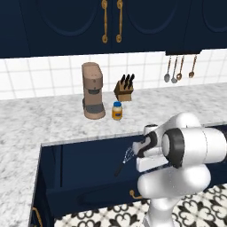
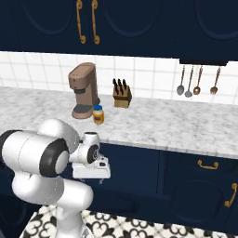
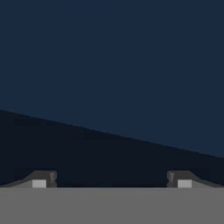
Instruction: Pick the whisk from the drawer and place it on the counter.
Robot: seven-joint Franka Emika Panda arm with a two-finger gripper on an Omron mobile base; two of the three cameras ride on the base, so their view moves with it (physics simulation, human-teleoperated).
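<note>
Drawer (image 1: 66,177) stands open below the counter (image 1: 53,119). Whisk (image 1: 125,160) lies inside, apparently just beside the arm. Gripper (image 3: 111,179) spread wide, holding nothing.

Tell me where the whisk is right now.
In the left base view the whisk lies inside the open drawer, near its middle, just left of the robot's wrist and below the counter edge.

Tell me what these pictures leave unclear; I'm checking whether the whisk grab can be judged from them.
- Whisk: in the left base view the robot's arm covers part of its wire head.
- Gripper: the hand view shows its fingertips wide apart before navy drawer surfaces, nothing between them.
- Drawer floor: too dark in the left base view to tell whether the whisk rests on it.
</note>
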